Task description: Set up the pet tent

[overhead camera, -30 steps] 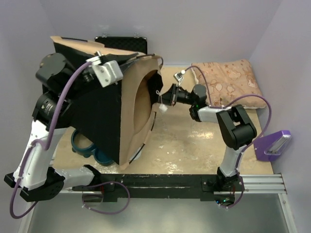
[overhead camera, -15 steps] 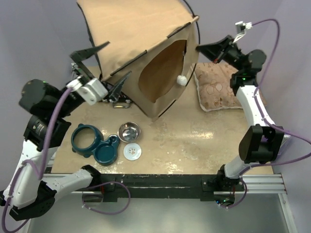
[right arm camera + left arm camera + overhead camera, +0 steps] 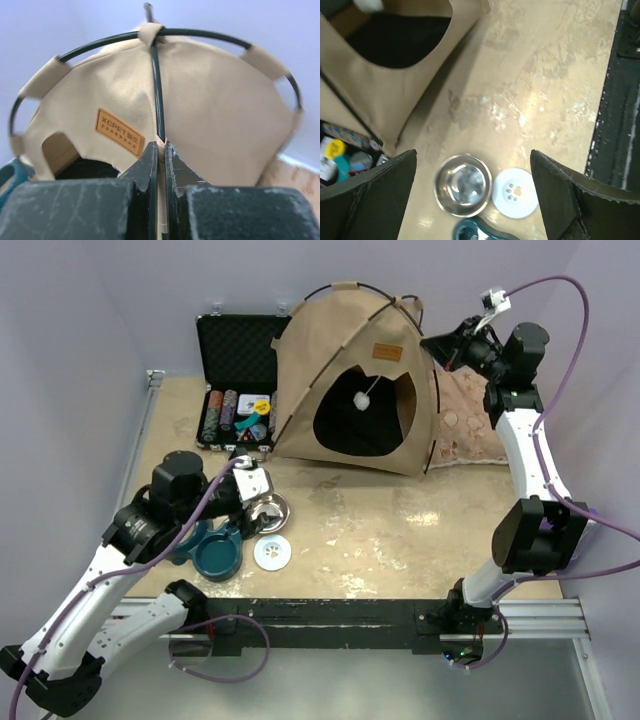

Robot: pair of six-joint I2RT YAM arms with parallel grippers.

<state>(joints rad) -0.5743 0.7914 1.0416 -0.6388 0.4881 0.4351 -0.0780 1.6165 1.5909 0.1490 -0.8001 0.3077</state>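
The pet tent (image 3: 350, 360) stands upright at the back of the table, its arched doorway facing the arms. A white pom-pom (image 3: 361, 396) hangs in the doorway and a brown label (image 3: 120, 131) sits above it. My right gripper (image 3: 432, 343) is at the tent's upper right edge. In the right wrist view this gripper (image 3: 161, 145) is shut on a tan seam of the tent, just below a black pole (image 3: 157, 75). My left gripper (image 3: 255, 485) hangs open and holds nothing, well clear of the tent. In the left wrist view it (image 3: 473, 152) is above a steel bowl (image 3: 463, 184).
An open black case (image 3: 235, 360) with poker chips lies left of the tent. A beige pillow (image 3: 470, 420) lies behind its right side. The steel bowl (image 3: 268, 510), a white paw-print lid (image 3: 272, 553) and teal bowls (image 3: 205, 545) sit front left.
The tent came down from mid-air and now stands at the back. My left gripper let go of it, opened and dropped over the bowls. The right gripper stays shut.
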